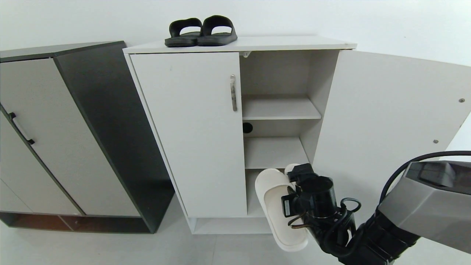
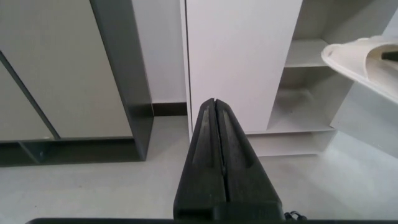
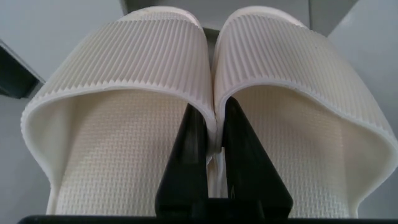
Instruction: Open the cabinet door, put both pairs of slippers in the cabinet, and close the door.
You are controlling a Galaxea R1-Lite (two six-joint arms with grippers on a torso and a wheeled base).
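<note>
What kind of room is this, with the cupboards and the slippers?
Probably an entryway, or a test room set up like one. A white shoe cabinet with one door open stands against a bare wall, black slippers sit on top, and a dark grey cabinet stands beside it.

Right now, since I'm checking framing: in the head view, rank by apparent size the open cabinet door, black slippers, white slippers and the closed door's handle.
Largest: open cabinet door.
Next: white slippers, then black slippers; the white pair is nearer and partly hidden.
Smallest: handle.
</note>
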